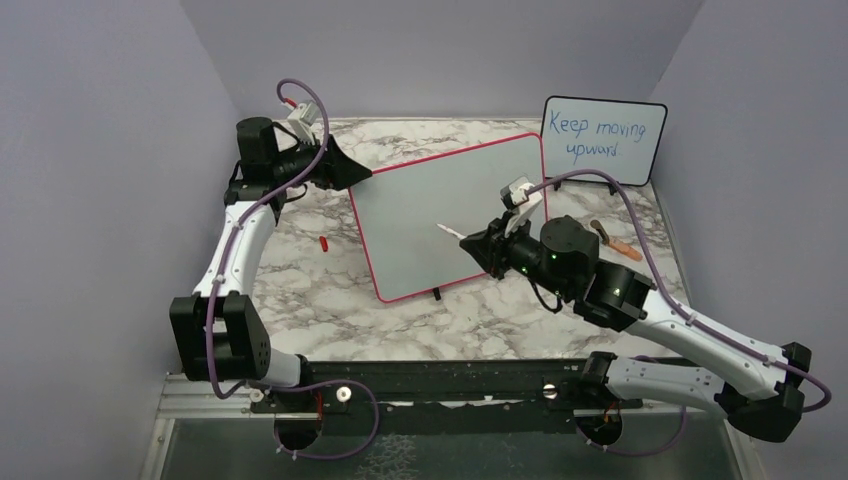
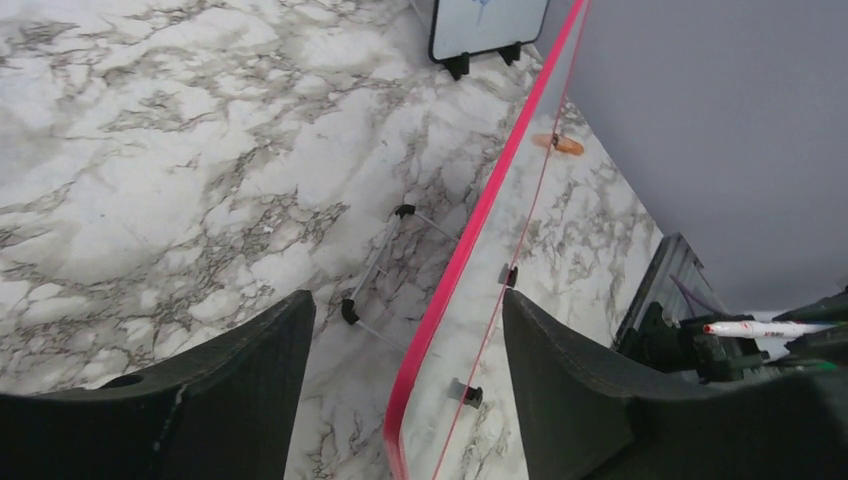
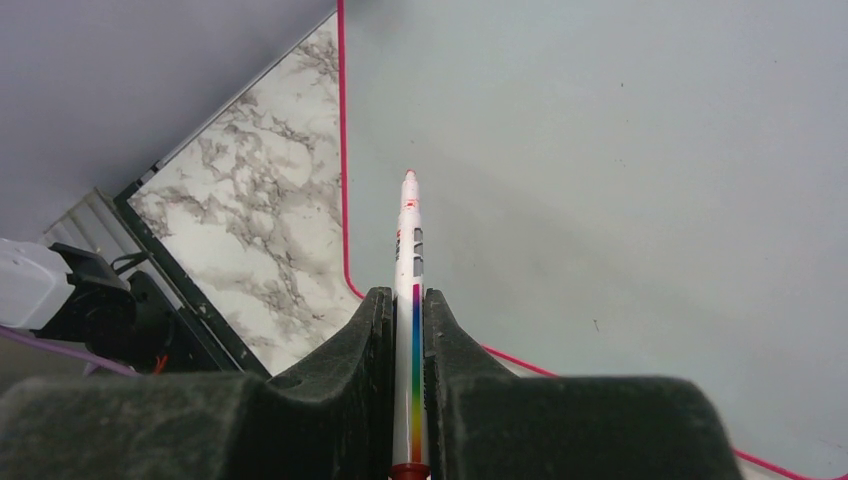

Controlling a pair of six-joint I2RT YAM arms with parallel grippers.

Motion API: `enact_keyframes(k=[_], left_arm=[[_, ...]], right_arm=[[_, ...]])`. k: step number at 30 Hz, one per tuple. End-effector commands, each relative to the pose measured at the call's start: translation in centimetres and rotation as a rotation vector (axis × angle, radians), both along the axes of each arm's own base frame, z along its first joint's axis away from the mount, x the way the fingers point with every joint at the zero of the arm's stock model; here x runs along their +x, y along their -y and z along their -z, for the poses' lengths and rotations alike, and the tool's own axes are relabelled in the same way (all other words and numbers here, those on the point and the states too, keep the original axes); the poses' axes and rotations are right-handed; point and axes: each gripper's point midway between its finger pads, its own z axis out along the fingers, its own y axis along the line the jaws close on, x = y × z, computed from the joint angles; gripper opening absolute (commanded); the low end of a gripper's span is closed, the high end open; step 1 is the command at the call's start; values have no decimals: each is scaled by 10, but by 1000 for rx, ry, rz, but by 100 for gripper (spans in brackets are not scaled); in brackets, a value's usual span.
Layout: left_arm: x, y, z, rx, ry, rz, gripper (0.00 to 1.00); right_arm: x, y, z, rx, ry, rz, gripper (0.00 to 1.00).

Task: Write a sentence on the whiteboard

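The whiteboard [image 1: 420,200], red-framed with black feet, stands tilted in the middle of the marble table. Its face is blank, with no red sentence on it. My left gripper [image 1: 350,170] is open at the board's upper left corner. In the left wrist view its jaws [image 2: 405,300] stand wide apart on either side of the red edge [image 2: 470,240], not touching it. My right gripper [image 1: 482,240] is shut on a white marker [image 1: 450,231]. In the right wrist view the marker [image 3: 408,240], with a rainbow stripe, points at the board face [image 3: 620,200], its tip still well short of the surface.
A smaller black-framed board [image 1: 603,138] with blue writing "Keep moving upward" stands at the back right, and also shows in the left wrist view [image 2: 490,20]. A small red cap [image 1: 323,243] lies left of the whiteboard. An orange-handled tool [image 1: 615,242] lies to its right.
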Motion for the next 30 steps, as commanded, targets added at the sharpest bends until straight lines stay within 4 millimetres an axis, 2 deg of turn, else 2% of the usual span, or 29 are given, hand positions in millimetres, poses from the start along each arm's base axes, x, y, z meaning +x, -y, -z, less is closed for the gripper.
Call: enact_keyframes(k=[1,4,7,11,16,24,28,30], left_arm=[[-6,12,-5,-59,37,152,65],[-10,17,0,-80,26,197,58],[-15,26,9,-93,5,240,46],[-21,30,10,-109,20,262,28],[-29,33,14,-124,23,269,20],[-45,36,17,-144,53,265,1],[-51,35,21,-135,62,260,0],[-58,44,24,-130,66,284,0]], right_arm=[[3,-6,-8,-25,21,-16,1],[3,-12,-8,-29,22,-33,1],[4,-17,-7,-31,23,-48,1],[4,-23,-7,-36,25,-71,1],[5,-26,-8,-45,28,-77,1],[9,-34,-8,-69,0,-71,1],[11,-36,-6,-91,-7,-43,0],[11,-35,-9,-96,4,-20,0]])
